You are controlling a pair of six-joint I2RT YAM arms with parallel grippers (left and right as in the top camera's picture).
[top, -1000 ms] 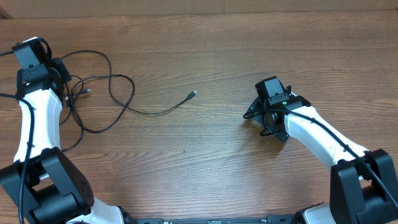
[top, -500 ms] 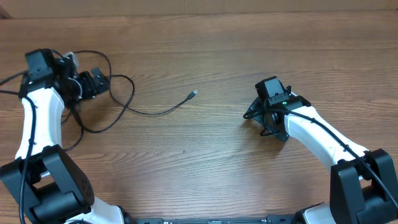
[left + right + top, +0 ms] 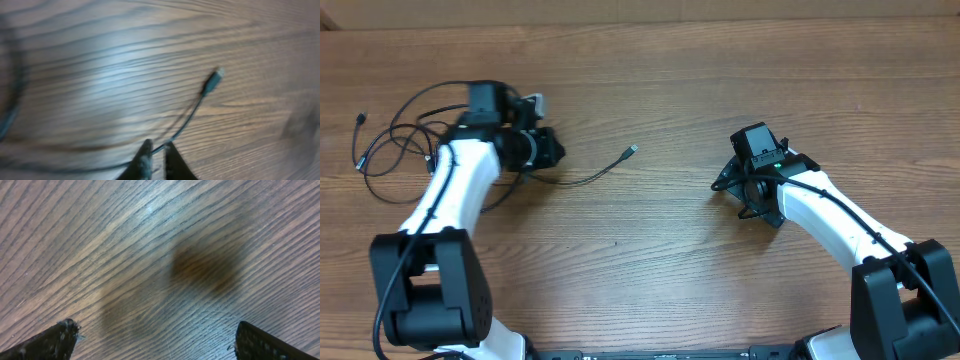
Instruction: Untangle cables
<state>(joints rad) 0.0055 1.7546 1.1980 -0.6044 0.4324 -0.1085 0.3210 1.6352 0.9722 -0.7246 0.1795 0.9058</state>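
Thin black cables [image 3: 395, 140] lie in loose loops at the left of the wooden table. One cable [image 3: 585, 178] runs right from the loops and ends in a silvery-tipped plug [image 3: 633, 150]. My left gripper [image 3: 548, 150] sits over that strand. In the blurred left wrist view the cable [image 3: 187, 120] passes between the nearly touching fingers of the left gripper [image 3: 156, 147], and its plug [image 3: 214, 80] lies beyond them. My right gripper [image 3: 738, 188] stands wide open right of centre; the right wrist view shows only bare wood between the right gripper's [image 3: 155, 332] fingers.
A cable end with a small plug [image 3: 360, 118] lies at the far left near the table's edge. The back edge of the table [image 3: 640, 20] runs along the top of the overhead view.
My left arm has swung right from the table's left edge to the strand leading to the plug. Its jaws closed over the cable. The right arm stayed still.
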